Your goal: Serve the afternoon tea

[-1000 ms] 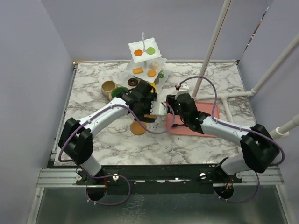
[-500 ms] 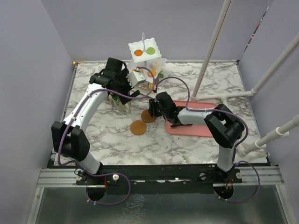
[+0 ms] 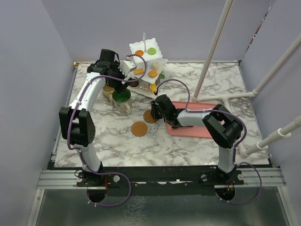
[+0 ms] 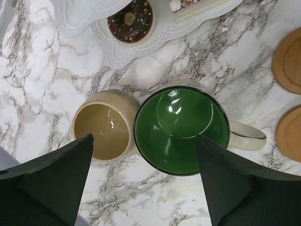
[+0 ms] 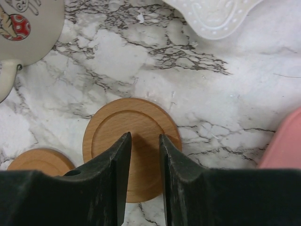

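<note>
Directly under the left wrist camera, saw the two mugs standing side by side on the marble table [image 4: 197, 61], rims meeting: beige mug [image 4: 101, 127] on the left of that view, green-inside mug [image 4: 181, 127] on the right, handle [image 4: 247, 136] pointing right. Found the left gripper [image 4: 144, 141] above the pair, fingers [image 4: 51, 183] spread wide, closed on nothing. Could not tell how high above the rims.

Made out the chocolate donut [image 4: 130, 19] just behind the mugs, on the lowest tier of the white three-tier stand [image 4: 113, 49]. From the top camera, picked out more pastries higher up: an orange pastry [image 3: 139, 53] and a green pastry [image 3: 151, 51] on the top tier, an oblong orange piece [image 3: 138, 71] and a round orange piece [image 3: 153, 73] on the middle one.

Located the right gripper [image 5: 143, 141] low over the farther coaster [image 5: 136, 117], fingers [image 5: 110, 179] drawn close with only a narrow slit between them, coaster wood showing through the slit. Could not tell whether the tips touched the wood.

Spotted the nearer coaster [image 5: 40, 162] just beside the first, apart from it; both bare on the marble, neither under a mug. Noted the pink tray [image 3: 209, 109] right of the coasters, under the right forearm.
</note>
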{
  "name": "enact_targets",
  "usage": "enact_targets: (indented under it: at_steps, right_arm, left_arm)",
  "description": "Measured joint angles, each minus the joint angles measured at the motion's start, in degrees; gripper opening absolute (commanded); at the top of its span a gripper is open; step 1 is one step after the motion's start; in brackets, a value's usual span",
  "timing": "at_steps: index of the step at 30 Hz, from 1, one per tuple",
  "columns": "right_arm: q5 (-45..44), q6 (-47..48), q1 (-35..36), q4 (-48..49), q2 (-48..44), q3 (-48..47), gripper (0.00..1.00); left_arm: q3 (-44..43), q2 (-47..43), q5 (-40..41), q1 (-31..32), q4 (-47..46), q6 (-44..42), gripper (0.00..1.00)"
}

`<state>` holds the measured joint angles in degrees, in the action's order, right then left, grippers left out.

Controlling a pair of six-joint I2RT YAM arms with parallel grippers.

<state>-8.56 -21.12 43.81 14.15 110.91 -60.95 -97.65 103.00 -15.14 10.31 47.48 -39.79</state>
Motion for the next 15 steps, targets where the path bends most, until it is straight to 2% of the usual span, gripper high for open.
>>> enact_targets:
  at_steps: [4, 8, 15]
  right_arm:
    - [-3.26, 0.92, 0.00, -0.37, -0.20, 0.00, 0.37]
    - [-4.76, 2.38, 0.00, -0.57, -2.12, 0.35, 0.43]
    - [-4.66, 4.39, 0.35, 0.11, -9.73, 0.28, 0.44]
  left_arm:
    - [-1.49, 2.69, -0.02, -1.88, -0.28, 0.28, 0.84]
    - [-1.46, 3.54, -0.50, -2.80, -0.20, 0.15, 0.74]
    - [-1.25, 4.28, -3.02, -2.67, -0.17, -0.85, 0.59]
